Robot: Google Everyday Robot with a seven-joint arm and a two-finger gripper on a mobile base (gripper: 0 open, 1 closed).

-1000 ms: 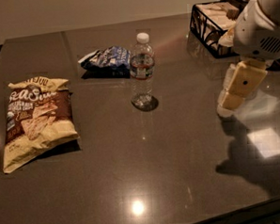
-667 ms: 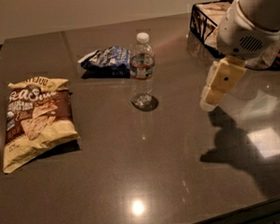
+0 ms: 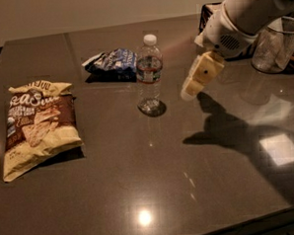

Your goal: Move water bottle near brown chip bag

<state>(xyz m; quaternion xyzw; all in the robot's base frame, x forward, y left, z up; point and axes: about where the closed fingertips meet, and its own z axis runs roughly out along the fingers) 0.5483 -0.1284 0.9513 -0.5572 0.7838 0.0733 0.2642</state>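
Cream-coloured claw point(image 3: 192, 87) closes in on the water bottle point(image 3: 149, 75).
Within a second it has swung from the right edge toward frame centre and hangs just right of the upright bottle, not touching; it is wide open. The brown chip bag point(image 3: 39, 126) lies well apart at left on the dark glossy surface point(image 3: 155, 183), lamp glare below.

Making out big white "SEA S…" lettering on the brown chip bag point(image 3: 39, 127), with the rest getting lost in the crinkles. Squinting at the small banner up top and not managing to read it. Same with the water bottle point(image 3: 149, 75) label band and the blue and white bag point(image 3: 112, 64). Also spotting the gripper point(image 3: 191, 90) hanging just right of the bottle, above the table point(image 3: 190, 186).
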